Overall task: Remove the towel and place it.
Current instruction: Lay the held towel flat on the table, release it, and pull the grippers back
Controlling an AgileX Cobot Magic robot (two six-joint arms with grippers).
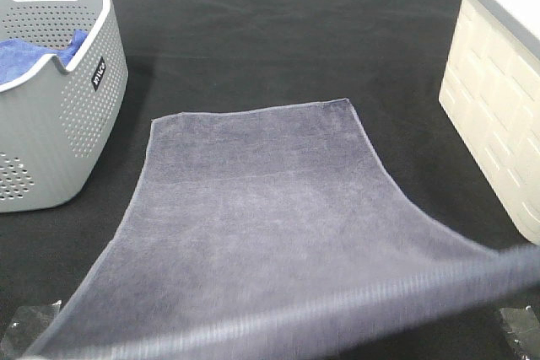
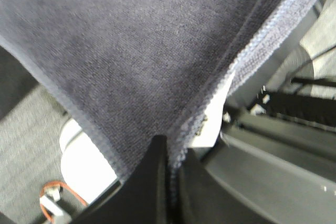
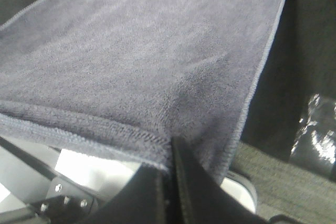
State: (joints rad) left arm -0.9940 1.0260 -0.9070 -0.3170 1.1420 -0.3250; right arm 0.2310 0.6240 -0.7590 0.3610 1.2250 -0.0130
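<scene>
Exterior high: mounted above the near side, facing down and forward across the black table (image 1: 278, 48). The basket (image 1: 76, 124) is at its left edge and the bin (image 1: 498, 124) at its right. The towel (image 1: 253, 225) fills the centre, its near hem blurred close to the lens.

Left wrist: sits right behind the left gripper (image 2: 170, 153), looking along the jaws, very near the cloth.

Right wrist: same setting behind the right gripper (image 3: 169, 161).

All three views share the towel.

A black cloth-covered surface (image 1: 278, 31) spreads under soft, even light. A grey perforated basket (image 1: 63, 115) stands on it, a blue cloth (image 1: 34, 55) inside. Well apart from the basket, across the surface, stands a cream grey-lidded bin (image 1: 498, 115). The floor (image 2: 26, 145) is grey speckled carpet.
</scene>
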